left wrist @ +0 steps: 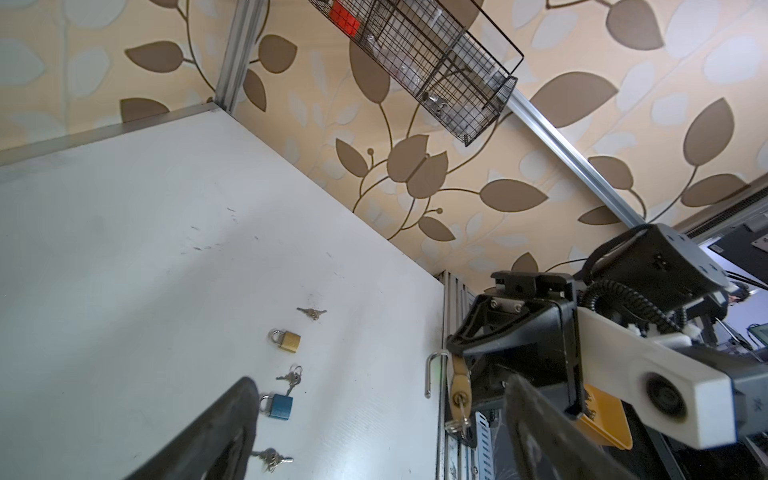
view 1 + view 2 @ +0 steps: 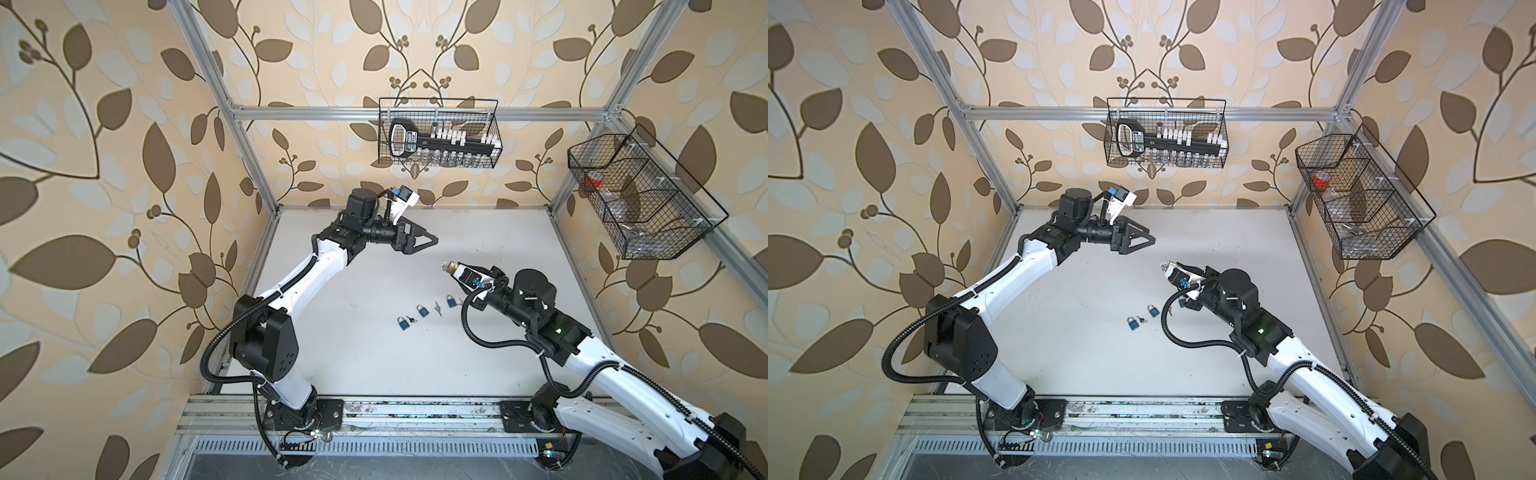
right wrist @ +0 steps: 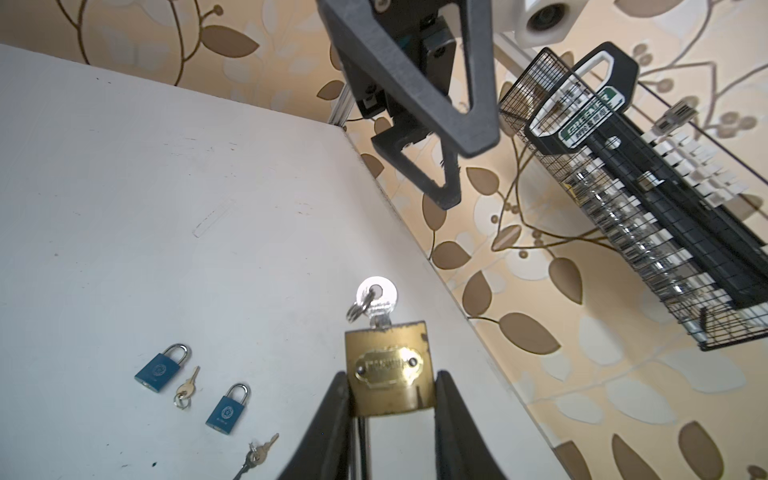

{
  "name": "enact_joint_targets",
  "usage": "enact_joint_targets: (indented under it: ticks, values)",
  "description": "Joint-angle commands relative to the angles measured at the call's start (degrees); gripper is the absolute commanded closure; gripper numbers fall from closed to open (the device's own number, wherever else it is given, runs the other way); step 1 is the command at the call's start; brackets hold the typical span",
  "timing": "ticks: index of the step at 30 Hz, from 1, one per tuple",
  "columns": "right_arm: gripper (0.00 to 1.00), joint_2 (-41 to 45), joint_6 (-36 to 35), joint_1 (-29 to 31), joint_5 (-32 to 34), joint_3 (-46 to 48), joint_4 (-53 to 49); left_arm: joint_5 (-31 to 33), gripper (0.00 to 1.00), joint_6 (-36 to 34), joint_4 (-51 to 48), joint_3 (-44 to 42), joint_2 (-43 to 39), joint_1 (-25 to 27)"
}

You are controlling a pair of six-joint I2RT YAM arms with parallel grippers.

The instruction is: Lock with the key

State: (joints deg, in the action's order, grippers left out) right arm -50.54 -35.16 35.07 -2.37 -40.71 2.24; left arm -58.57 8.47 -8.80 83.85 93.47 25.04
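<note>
Brass padlock [image 3: 390, 368] is up in the air over the counter [image 2: 332, 353], about 2 o'clock off counter centre in both top views. Right end effector [image 3: 392, 379] is partly closed, pinching the body's two narrow edges at the shackle end. Key [image 3: 376, 297] sits in the keyway, bow and split ring sticking out. Long axis follows the right wrist line, key end pointing to 10 o'clock in a top view. Shackle [image 1: 432, 374] looks unlatched in the left wrist view, one leg clear of the body.

Left end effector [image 2: 432, 241] is at 11 o'clock of the lock, near but apart, spread wide, holding nothing, tips pointing to 3 o'clock.

Flat on the counter at 7 o'clock of the held lock: three small blue padlocks [image 2: 423, 310] in a row running 8-to-2 o'clock, loose keys [image 2: 437, 307] between them.

Wire basket [image 2: 386, 124] with a socket rail [image 2: 449, 143] hangs on the back wall at 12 o'clock. Second wire basket [image 2: 665, 232] hangs on the side wall at 2 o'clock.
</note>
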Motion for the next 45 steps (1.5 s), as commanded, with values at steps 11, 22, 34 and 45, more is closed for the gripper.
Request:
enact_joint_targets:
  ticks: [11, 22, 34, 45]
  values:
    - [1.00, 2.4, -4.4, -0.1, -1.0, 0.4, 0.3, -1.7, 0.16, -9.2, -7.1, 3.6, -0.9, 7.1]
    - [1.00, 1.9, -4.6, -0.1, -2.5, -0.4, 0.0, -0.7, 0.39, -9.6, -8.3, 3.9, 0.4, 8.6]
    - [1.00, -0.1, -4.5, -0.1, -1.9, -1.6, 1.5, -0.6, 0.55, -9.7, -8.8, 4.2, 1.5, 9.4]
    - [1.00, -0.3, -3.6, -0.1, -2.2, -1.5, 4.1, -0.5, 0.59, -10.2, -9.6, 4.6, 2.3, 10.1]
